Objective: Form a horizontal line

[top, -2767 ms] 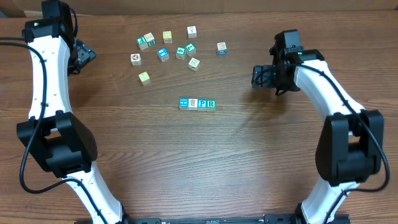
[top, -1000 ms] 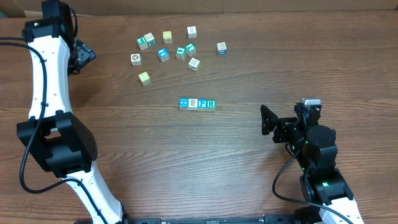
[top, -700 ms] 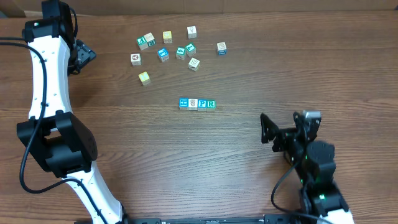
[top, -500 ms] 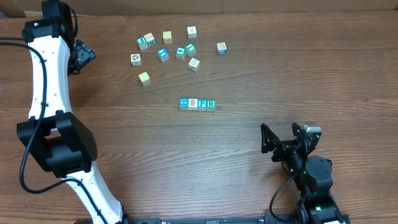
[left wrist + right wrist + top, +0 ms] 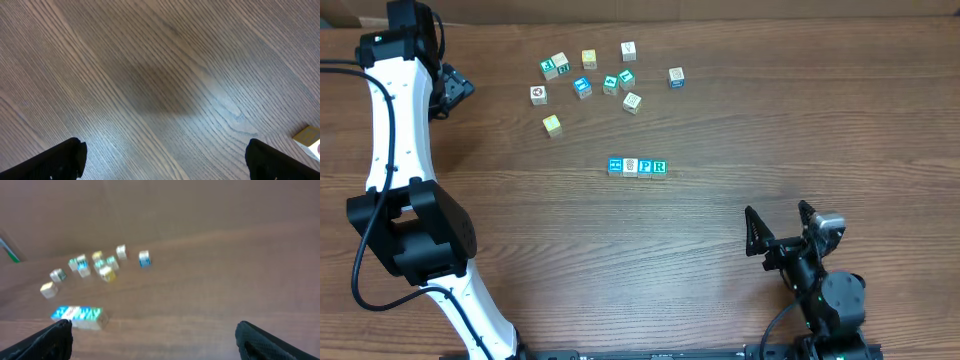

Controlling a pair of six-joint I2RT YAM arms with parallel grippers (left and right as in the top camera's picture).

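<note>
The horizontal line (image 5: 637, 167) is a straight row of four small cubes near the table's middle, their tops blue, white, blue-lettered and teal-lettered. In the blurred right wrist view the horizontal line (image 5: 77, 314) sits low at the left. My right gripper (image 5: 778, 222) is open and empty near the front edge, well to the right of the row and nearer than it. Its fingers frame bare wood in the right wrist view, where the right gripper (image 5: 152, 335) holds nothing. My left gripper (image 5: 460, 92) hovers open at the far left back, and bare wood fills the left gripper (image 5: 162, 160) view.
Several loose cubes (image 5: 590, 75) lie scattered at the back, with a yellow cube (image 5: 552, 124) nearest the row. The loose cubes (image 5: 97, 262) show blurred in the right wrist view. One cube's corner (image 5: 309, 137) peeks in at the left wrist view's right edge.
My right arm has drawn back from the back right of the table to the front edge, its gripper staying open. The left arm and all cubes have not moved.
</note>
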